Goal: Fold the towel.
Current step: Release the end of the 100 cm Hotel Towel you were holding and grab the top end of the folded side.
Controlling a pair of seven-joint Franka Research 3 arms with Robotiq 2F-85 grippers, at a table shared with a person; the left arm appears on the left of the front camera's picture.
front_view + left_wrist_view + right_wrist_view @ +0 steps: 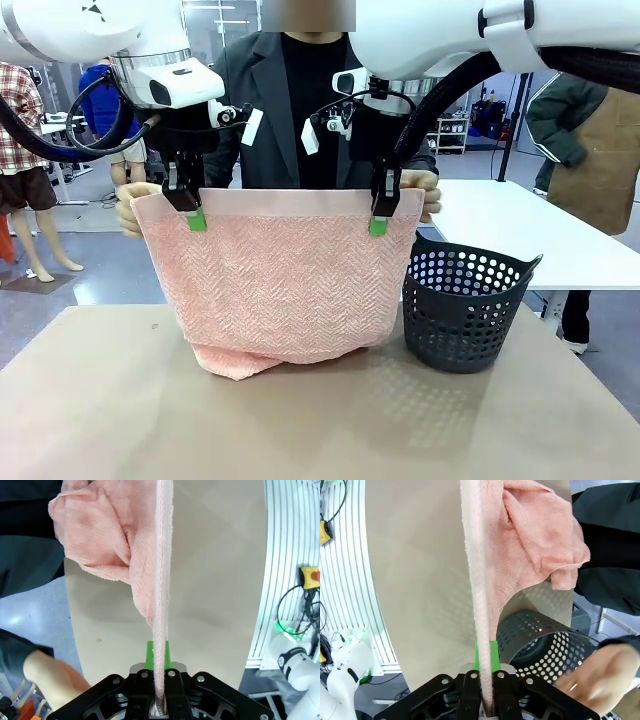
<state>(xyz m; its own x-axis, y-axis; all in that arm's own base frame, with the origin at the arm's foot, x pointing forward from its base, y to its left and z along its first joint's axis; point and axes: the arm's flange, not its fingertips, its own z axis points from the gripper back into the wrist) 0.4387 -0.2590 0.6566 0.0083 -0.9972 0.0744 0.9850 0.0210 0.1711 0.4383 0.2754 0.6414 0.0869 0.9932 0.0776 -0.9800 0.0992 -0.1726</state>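
"So where was the towel [280,280]?"

"Hanging as a flat sheet above the table [100,400], broad face toward the robot's side. Its long axis ran level, left to right. The smooth plain band lay along the top edge, and the bottom end sat crumpled on the tabletop."

"What held it up?"

"Both arms. The left gripper [195,218] was clamped tight on the top edge near the left corner, and the right gripper [380,222] likewise near the right corner. In each wrist view the edge ran straight up from between the closed fingers."

"And the person?"

"The person's hands [130,212] were at the two top corners, just outside the grippers."

"Anything nearby?"

"A dark basket [465,305] stood upright on the table, just beside the towel's right side."
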